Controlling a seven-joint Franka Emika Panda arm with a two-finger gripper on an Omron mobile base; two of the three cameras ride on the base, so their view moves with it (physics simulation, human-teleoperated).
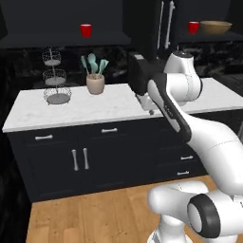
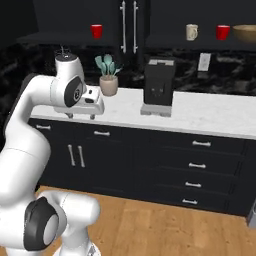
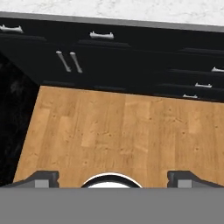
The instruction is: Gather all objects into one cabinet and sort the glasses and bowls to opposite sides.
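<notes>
One red cup (image 1: 86, 30) (image 2: 96, 31) stands alone on the dark upper shelf to the left of the cabinet doors (image 2: 129, 27) (image 1: 163, 23) with long silver bar handles. On the shelf to the right of those doors stand the cream mug (image 2: 192, 32), a second red cup (image 2: 223, 32) (image 1: 193, 27) and the wide wooden bowl (image 2: 246, 33) (image 1: 216, 27). My gripper (image 2: 81, 116) (image 1: 151, 112) (image 3: 113, 179) hangs in front of the counter, pointing down at the floor, well below the shelves. It is open and holds nothing.
On the white counter (image 1: 109, 107) stand a wire tiered basket (image 1: 54, 80), a beige pot of teal utensils (image 1: 95, 83) (image 2: 108, 82) and a black coffee machine (image 2: 159, 87). Black lower doors and drawers (image 3: 100, 36) face the wooden floor (image 3: 122, 131).
</notes>
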